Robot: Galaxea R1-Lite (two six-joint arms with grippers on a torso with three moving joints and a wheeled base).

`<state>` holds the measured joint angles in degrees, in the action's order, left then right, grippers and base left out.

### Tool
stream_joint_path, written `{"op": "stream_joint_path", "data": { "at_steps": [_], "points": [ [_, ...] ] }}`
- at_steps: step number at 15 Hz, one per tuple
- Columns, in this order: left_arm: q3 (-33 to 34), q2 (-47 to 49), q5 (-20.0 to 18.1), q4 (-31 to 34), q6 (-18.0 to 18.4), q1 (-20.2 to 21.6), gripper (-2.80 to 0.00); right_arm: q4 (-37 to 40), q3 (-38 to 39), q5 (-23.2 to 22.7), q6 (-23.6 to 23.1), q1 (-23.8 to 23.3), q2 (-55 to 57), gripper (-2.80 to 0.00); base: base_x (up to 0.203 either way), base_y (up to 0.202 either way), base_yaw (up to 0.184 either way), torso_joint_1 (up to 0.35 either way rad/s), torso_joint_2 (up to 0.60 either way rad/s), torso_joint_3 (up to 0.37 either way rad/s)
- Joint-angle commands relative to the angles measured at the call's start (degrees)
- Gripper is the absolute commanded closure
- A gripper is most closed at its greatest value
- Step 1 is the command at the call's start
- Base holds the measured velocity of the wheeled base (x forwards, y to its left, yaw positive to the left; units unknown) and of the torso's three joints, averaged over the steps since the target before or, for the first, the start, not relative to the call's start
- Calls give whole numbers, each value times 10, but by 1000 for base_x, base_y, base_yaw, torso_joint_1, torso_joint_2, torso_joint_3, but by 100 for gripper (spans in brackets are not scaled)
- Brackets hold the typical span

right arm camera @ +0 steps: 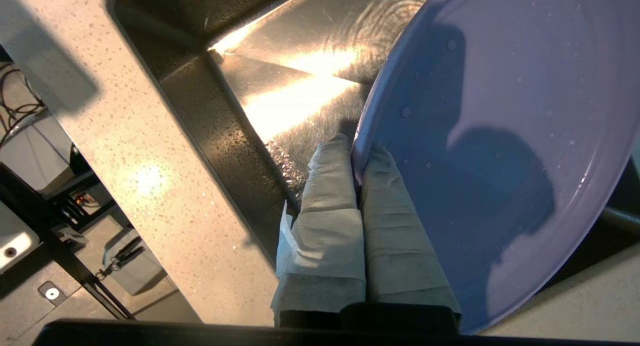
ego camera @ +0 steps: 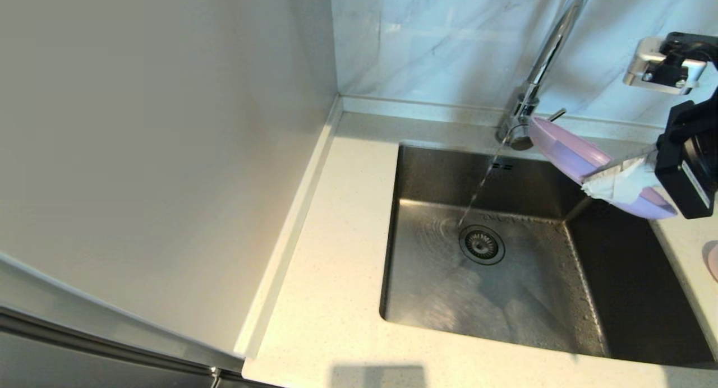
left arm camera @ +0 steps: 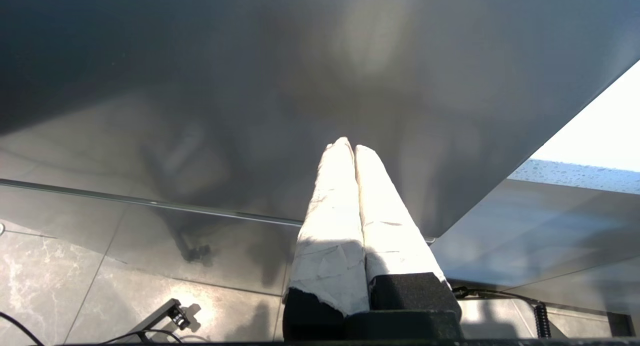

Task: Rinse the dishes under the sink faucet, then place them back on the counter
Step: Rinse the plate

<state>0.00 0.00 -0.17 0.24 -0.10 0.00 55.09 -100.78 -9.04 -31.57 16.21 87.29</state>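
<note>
One thin stream of water (ego camera: 481, 186) is seen falling from the chrome gooseneck sink faucet (ego camera: 538, 74) into the brushed steel sink basin (ego camera: 449, 287), beside its round drain strainer (ego camera: 482, 244). The matte lilac plate (ego camera: 566, 152), shallow and low-rimmed, is held tilted over the basin's right side, near the faucet base. Its rim is pinched by the right gripper (right arm camera: 356, 158), whose fingers are wrapped in crinkled white tape. A pale pink bowl (ego camera: 712, 262) is glimpsed on the speckled cream counter (ego camera: 331, 253) at the right edge. The left gripper (left arm camera: 351, 148) is parked away from the sink, its taped fingers pressed together.
</note>
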Motion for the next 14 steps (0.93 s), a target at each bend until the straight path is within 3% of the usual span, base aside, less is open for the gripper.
{"op": "stream_joint_path", "data": {
  "at_steps": [1,7,14],
  "points": [
    [0,0,0,0,0,0,0,3,-3,5,-1,19,12,0,0,0,0,0,0,0],
    [0,0,0,0,0,0,0,-26,-13,34,21,52,36,0,0,0,0,0,0,0],
    [0,0,0,0,0,0,0,-43,-35,49,30,59,60,0,0,0,0,0,0,0]
  ]
}}
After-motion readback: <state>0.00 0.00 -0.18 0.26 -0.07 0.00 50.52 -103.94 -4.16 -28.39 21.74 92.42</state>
